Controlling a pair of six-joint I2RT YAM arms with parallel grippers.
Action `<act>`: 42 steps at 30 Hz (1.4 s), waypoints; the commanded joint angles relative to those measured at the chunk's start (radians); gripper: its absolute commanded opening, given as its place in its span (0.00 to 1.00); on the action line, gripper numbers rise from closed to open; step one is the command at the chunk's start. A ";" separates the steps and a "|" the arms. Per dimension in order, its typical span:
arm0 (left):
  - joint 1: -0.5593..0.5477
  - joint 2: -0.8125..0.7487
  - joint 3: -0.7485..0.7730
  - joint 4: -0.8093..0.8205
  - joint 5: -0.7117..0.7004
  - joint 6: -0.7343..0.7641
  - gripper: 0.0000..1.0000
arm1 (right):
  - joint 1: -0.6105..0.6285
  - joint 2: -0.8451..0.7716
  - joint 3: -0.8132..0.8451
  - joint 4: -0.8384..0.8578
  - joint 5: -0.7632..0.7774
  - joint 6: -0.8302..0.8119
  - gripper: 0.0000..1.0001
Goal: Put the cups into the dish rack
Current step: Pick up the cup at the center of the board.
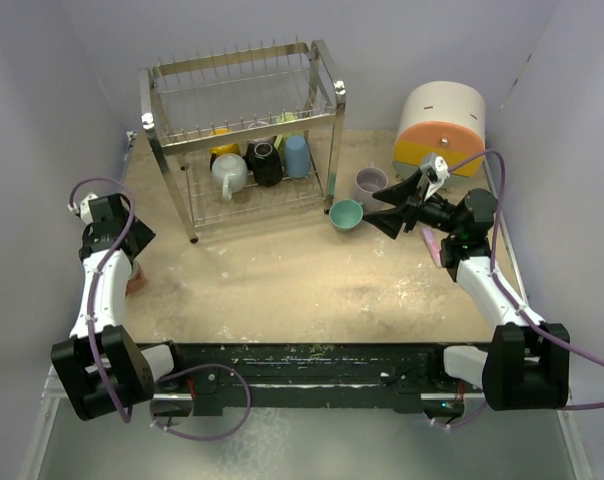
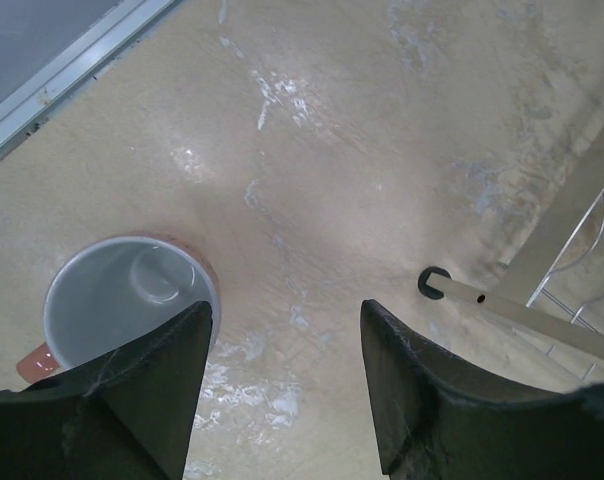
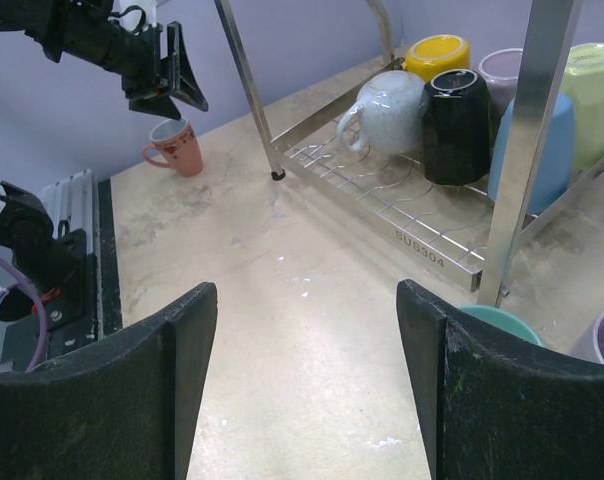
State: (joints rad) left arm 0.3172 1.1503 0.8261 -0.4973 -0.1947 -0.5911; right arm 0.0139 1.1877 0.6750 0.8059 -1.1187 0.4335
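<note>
Left tool (image 2: 282, 310) gapes, one finger perhaps touching the pink mug (image 2: 122, 290).

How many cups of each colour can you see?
Lilac cups: 2
Yellow cup: 1
Black cup: 1
Blue cup: 1
Pale green cup: 1
White cup: 1
Teal cup: 1
Pink cup: 1
Total: 9
</note>
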 commanded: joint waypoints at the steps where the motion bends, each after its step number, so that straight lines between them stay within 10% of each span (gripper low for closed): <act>1: 0.025 0.026 0.065 0.006 -0.058 -0.004 0.64 | -0.003 -0.025 0.044 0.039 -0.009 -0.015 0.74; 26: 0.077 0.262 0.133 -0.103 0.059 -0.073 0.41 | -0.003 -0.039 0.049 0.027 -0.018 -0.019 0.74; 42: 0.077 0.264 0.173 -0.150 0.099 -0.057 0.00 | -0.003 -0.045 0.051 0.020 -0.018 -0.020 0.74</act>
State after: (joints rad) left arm 0.3870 1.4212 0.9543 -0.6502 -0.1406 -0.6601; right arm 0.0139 1.1748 0.6750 0.7982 -1.1191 0.4332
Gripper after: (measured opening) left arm 0.091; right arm 0.740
